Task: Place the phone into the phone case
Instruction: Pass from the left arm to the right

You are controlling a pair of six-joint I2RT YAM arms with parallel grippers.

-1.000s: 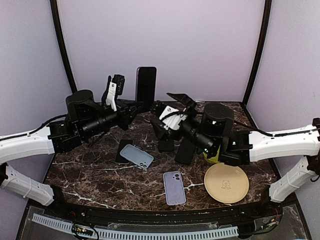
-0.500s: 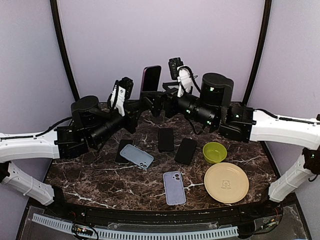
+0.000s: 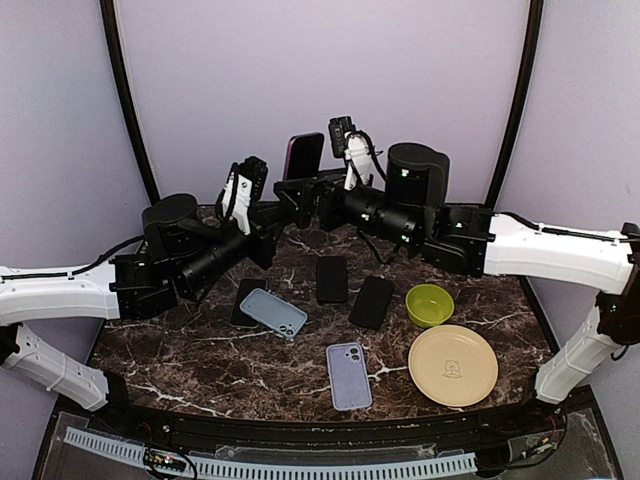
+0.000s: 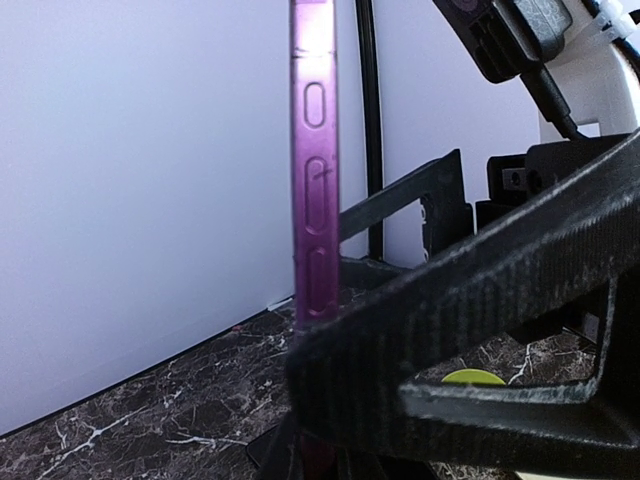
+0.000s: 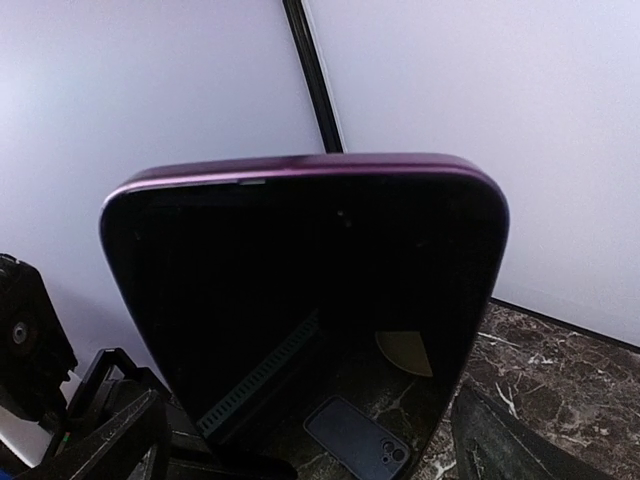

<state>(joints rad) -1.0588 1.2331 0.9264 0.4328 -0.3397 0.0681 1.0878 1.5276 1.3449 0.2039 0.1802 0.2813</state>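
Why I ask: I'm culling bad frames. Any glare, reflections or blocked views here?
Top external: evenly lit and sharp, though the corner posts bow, likely lens distortion. Left wrist: the phone's purple edge is crisp, but a dark finger blocks the lower right. Right wrist: the phone's glossy screen fills the frame and mirrors the table.
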